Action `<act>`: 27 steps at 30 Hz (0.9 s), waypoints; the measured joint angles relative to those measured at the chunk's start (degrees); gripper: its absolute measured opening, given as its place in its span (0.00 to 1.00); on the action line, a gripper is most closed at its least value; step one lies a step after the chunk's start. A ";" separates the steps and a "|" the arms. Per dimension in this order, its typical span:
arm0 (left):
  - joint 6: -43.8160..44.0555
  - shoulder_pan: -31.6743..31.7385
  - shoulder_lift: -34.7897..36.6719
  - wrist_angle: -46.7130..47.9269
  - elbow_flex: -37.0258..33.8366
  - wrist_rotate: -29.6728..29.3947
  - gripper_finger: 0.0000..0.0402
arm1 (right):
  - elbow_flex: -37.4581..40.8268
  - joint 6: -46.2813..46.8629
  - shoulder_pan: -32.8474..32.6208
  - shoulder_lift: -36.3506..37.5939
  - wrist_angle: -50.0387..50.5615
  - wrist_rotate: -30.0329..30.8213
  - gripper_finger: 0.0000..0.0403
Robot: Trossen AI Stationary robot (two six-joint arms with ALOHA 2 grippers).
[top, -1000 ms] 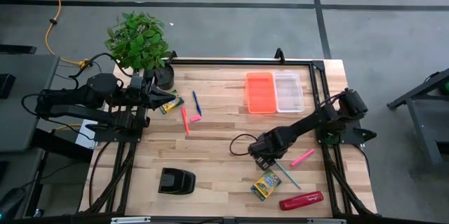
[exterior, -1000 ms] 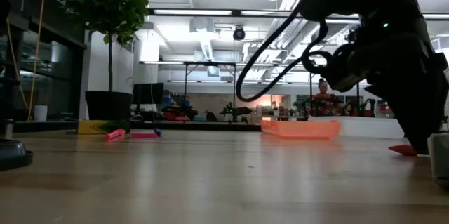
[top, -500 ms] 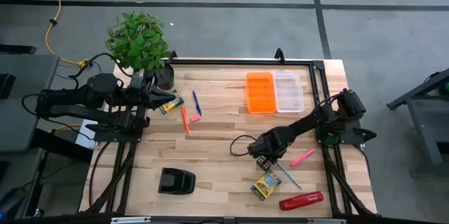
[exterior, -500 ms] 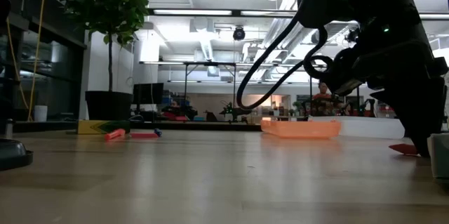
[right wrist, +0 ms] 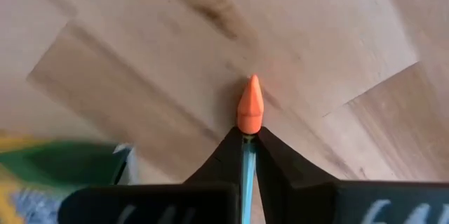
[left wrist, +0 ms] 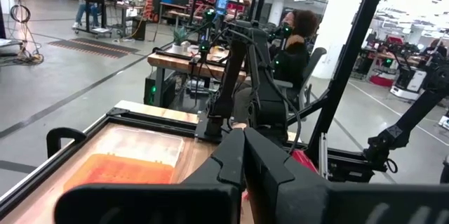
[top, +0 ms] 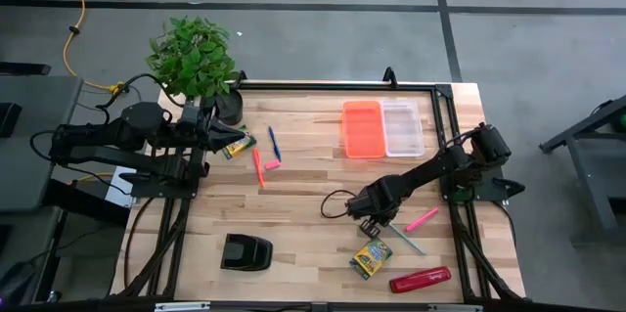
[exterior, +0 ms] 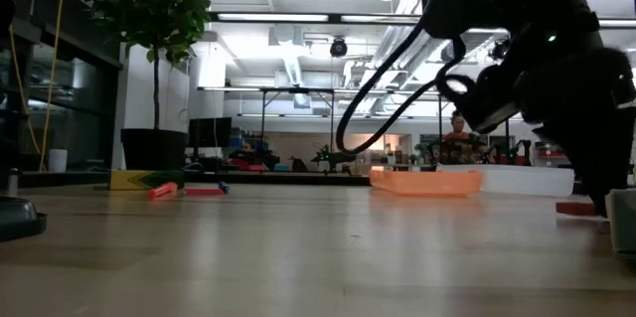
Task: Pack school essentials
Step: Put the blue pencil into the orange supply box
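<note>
My right gripper is low over the table's near right part, shut on a thin green pencil with an orange tip. A yellow-green crayon box lies just near of it and a pink pen to its right. My left gripper waits shut at the far left, beside a second crayon box. A blue pen, an orange pen and a pink eraser lie flat close by. My right gripper pinches the pencil's green shaft between its two fingers, right behind the orange tip, which sticks out past the fingertips. The fingers come down from above. The rest of the pencil runs toward the near right, low along the table.
An orange tray and a clear tray sit side by side at the far right. A red stapler lies at the near right edge, a black blocky object at the near left, and a potted plant stands at the far left corner.
My right gripper has shifted slightly toward the table's right edge over the pencil's orange-tipped end and has taken hold of it. The pencil's free end has swung a little on the table.
</note>
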State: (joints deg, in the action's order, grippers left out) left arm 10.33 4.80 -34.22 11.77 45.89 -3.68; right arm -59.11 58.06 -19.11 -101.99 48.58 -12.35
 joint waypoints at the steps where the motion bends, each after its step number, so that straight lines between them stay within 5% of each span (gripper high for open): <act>1: 0.01 0.00 0.00 0.00 0.00 0.00 0.00 | 0.00 -0.42 -0.01 0.80 0.19 -0.01 0.01; 12: 0.00 0.00 -0.02 0.00 -0.01 -0.20 0.00 | 0.00 -16.82 3.53 15.65 -3.62 0.66 0.00; 18: 0.09 -0.02 -0.01 0.02 -0.02 -1.11 0.00 | 0.00 -26.06 10.01 23.16 -19.68 7.51 0.00; 27: 1.50 0.00 -3.79 0.00 -0.02 -3.22 0.00 | 0.00 -35.61 20.57 23.55 -45.24 10.63 0.00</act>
State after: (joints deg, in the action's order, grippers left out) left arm 11.84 4.80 -38.01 11.77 45.87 -6.90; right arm -59.11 22.46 1.46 -78.43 3.34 -1.72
